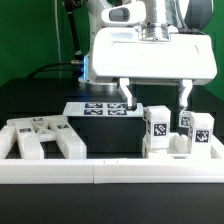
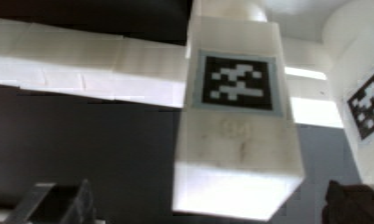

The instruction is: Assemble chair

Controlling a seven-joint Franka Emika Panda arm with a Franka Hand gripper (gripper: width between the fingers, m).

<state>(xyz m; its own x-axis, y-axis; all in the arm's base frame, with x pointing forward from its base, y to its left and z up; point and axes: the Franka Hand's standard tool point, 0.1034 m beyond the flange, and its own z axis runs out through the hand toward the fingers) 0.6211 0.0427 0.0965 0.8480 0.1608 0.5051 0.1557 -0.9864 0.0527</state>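
The fingers [image 1: 126, 93] hang spread wide, gripping nothing, just above an upright tagged post [image 1: 157, 128], with white chair slabs [image 1: 40, 137] lying at its nine o'clock.

Black table [image 1: 30, 100]; green backdrop [image 1: 25, 40] behind; strong uneven light.

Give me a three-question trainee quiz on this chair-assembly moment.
1. True or false: the fingers stand open.
2. The tagged posts below the fingers are: A upright, B lying flat, C stacked on each other.
3. On which side of the exterior view do the slab parts lie?
Key: 1 true; 2 A; 3 the exterior view's left.
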